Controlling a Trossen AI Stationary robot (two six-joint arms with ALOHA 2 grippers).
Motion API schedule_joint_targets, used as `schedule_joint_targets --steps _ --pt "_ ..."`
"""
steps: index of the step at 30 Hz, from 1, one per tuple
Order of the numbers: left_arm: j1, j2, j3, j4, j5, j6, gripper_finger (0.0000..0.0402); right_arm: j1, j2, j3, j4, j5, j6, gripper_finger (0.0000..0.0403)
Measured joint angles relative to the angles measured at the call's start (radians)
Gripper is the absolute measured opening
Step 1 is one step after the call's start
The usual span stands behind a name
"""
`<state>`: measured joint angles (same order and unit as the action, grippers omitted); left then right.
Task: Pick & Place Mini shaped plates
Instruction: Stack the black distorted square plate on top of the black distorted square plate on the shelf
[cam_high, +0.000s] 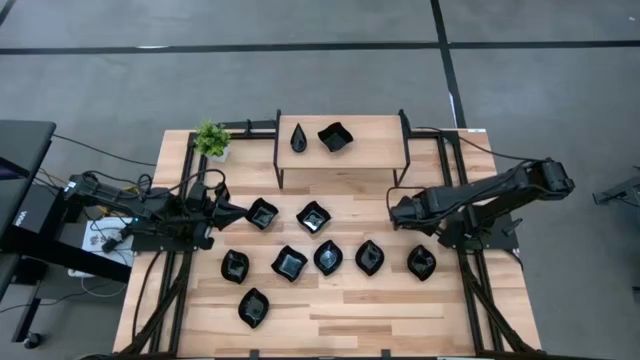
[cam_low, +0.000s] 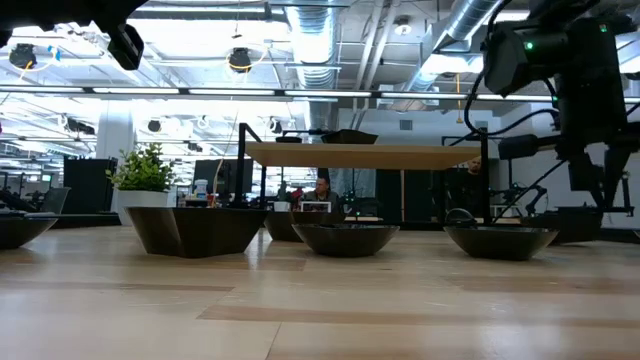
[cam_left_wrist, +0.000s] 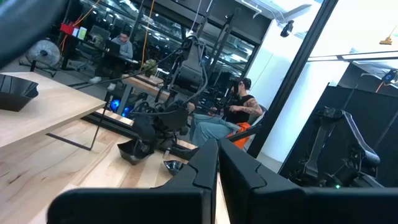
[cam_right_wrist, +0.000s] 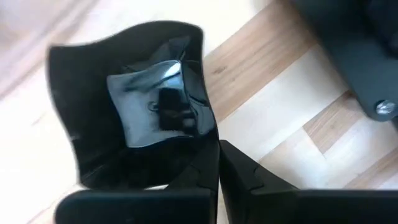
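1. Table (cam_high: 330, 320): light wood. A raised shelf (cam_high: 370, 155) sits at upper centre of the high view, and a small green plant (cam_high: 211, 138) stands just left of it.
2. Shelf contents: a narrow teardrop dish (cam_high: 299, 138) and a wavy square dish (cam_high: 335, 136), side by side and apart.
3. Table contents: eight more black dishes (cam_high: 290, 263) lie spread across the middle of the high view, none touching another.
4. Right gripper (cam_high: 395, 212): right of centre, by the shelf's right leg. Its fingers are pressed together.
5. In the right wrist view, a glossy black square dish (cam_right_wrist: 137, 106) fills the left and centre. Its rim reaches the fingertips of the right gripper (cam_right_wrist: 217, 144). Whether the rim is pinched cannot be told.
6. Left gripper (cam_high: 225, 211): left of centre, just beside one dish (cam_high: 262, 213). Its fingers are together and hold nothing.
7. Beyond the table, a seated person (cam_left_wrist: 239, 109) shows in the left wrist view.
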<state>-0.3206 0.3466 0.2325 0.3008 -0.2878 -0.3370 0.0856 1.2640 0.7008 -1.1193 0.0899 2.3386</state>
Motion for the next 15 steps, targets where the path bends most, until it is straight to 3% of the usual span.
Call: schedule_joint_targets --steps 15 --pt "0.0 0.0 0.0 0.0 0.0 0.0 0.0016 0.027 -0.001 0.127 -0.188 0.015 -0.01 0.0"
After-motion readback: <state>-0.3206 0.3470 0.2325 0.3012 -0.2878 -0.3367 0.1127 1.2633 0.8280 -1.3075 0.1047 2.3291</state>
